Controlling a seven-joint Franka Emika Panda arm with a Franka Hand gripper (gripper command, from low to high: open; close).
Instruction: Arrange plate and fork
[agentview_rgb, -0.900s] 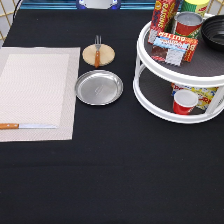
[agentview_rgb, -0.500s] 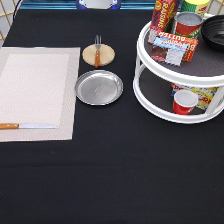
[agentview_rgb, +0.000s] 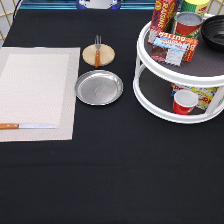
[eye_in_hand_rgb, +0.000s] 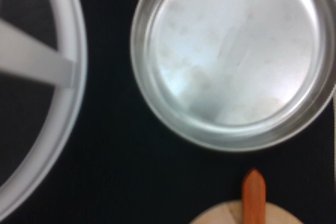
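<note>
The round silver plate (agentview_rgb: 99, 87) lies flat on the black table, just right of the beige placemat (agentview_rgb: 35, 92) in the exterior view. The wrist view shows the plate (eye_in_hand_rgb: 232, 70) from close above. The fork (agentview_rgb: 97, 51) rests on a small tan wooden disc (agentview_rgb: 98, 55) right above the plate in the exterior view, tines pointing toward that view's top. Its brown handle tip (eye_in_hand_rgb: 254, 195) and the disc's edge (eye_in_hand_rgb: 225, 215) show in the wrist view. The gripper does not show in the exterior view.
A wooden-handled knife (agentview_rgb: 27, 126) lies across the placemat's lower edge. A white two-tier turntable (agentview_rgb: 185, 75) at the right carries boxes, a can (agentview_rgb: 188, 24), a black bowl and a red cup (agentview_rgb: 184, 101); its white rim (eye_in_hand_rgb: 52, 115) shows in the wrist view.
</note>
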